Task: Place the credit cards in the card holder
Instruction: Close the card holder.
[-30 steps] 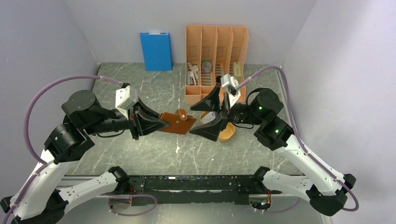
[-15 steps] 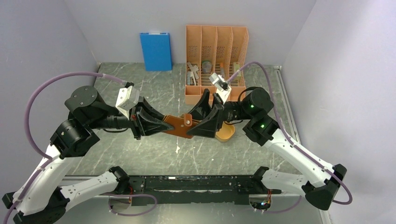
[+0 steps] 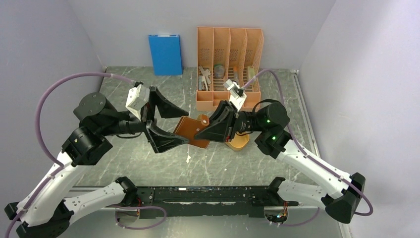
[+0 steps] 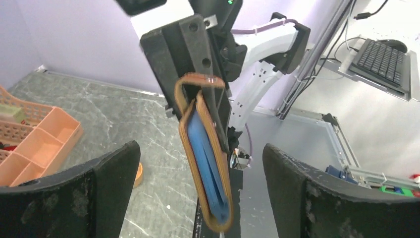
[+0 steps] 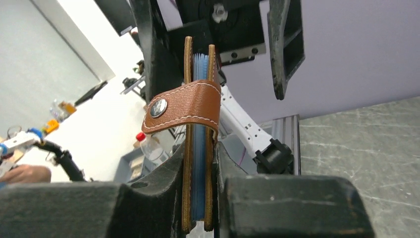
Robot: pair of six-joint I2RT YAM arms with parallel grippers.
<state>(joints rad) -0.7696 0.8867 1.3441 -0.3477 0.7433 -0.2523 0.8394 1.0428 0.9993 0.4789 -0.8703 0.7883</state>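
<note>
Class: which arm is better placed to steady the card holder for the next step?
Right: the right gripper has its jaws shut on the card holder, while the left gripper stands open around it, gripping nothing.

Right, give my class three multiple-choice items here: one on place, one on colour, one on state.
1. The card holder is: A flat on the table; B between the fingers of the right gripper; C in the organizer.
2. Its sleeves are: A red; B green; C blue.
3. The left gripper is: A open; B shut on the holder; C shut, empty.
Answers: B, pinched in mid-air; C, blue shows between the leather covers; A, fingers wide apart.
</note>
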